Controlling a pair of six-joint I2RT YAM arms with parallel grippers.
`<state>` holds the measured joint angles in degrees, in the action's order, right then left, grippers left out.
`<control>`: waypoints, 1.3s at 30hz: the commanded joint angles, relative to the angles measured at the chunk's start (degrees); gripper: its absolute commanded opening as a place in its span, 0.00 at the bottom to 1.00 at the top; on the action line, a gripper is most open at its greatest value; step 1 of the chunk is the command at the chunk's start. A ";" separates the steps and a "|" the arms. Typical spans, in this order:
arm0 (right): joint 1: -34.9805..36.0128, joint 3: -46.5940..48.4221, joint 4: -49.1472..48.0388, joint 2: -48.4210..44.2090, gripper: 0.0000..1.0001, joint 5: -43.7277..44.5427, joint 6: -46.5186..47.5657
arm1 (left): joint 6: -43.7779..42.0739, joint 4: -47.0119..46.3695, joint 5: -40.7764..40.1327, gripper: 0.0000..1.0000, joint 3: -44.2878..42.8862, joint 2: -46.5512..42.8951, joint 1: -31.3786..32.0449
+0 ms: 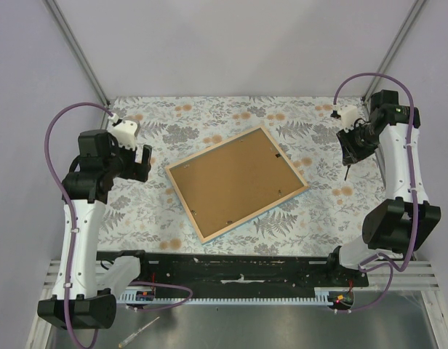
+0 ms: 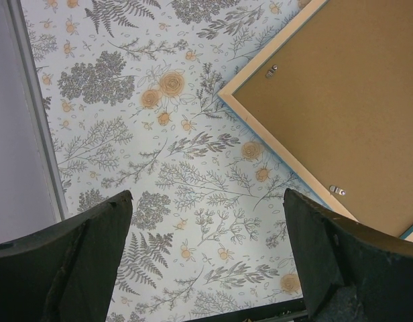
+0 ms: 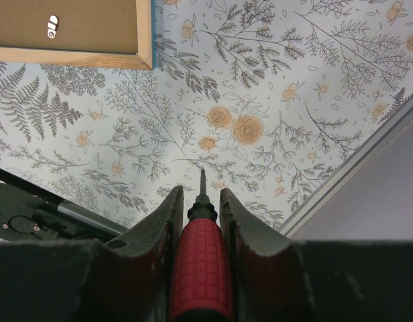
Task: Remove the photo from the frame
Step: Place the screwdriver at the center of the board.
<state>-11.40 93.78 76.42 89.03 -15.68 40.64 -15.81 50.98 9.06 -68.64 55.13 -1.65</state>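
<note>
The frame [image 1: 213,148] lies face down in the middle of the floral cover, turned at an angle, its light wood back border up [image 2: 275,54] [image 3: 145,33]. Inside it the photo shows only its plain brown board back [image 1: 235,178] [image 2: 354,100] [image 3: 72,23]; the printed side is hidden. Small metal clips [image 2: 336,190] sit along the border's inner edge. My left gripper [image 1: 142,164] [image 2: 206,201] hangs open over the cover, left of the frame's left corner. My right gripper [image 1: 350,154] [image 3: 201,194] is right of the frame, shut on a red-handled screwdriver [image 3: 201,268], tip pointing down.
A black rail [image 1: 238,265] runs along the near edge between the arm bases. Grey walls and slanted metal posts [image 1: 78,51] bound the back and sides. A thin pen-like tool [image 1: 140,333] lies on the metal shelf near the left base.
</note>
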 commanded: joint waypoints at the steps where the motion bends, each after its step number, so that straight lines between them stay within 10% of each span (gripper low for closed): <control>1: -0.29 0.27 2.59 -2.02 0.00 -0.31 0.84 | 1.75 0.35 1.75 1.00 -2.20 0.24 -0.19; 39: -0.38 -15.90 -4.61 -7.21 0.00 -2.25 -1.18 | -9.59 -3.61 15.55 1.00 3.52 1.37 0.86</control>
<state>-11.49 78.74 75.57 80.34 -16.93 41.39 -21.98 51.07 21.85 -63.66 54.92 -1.50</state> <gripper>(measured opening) 0.328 0.994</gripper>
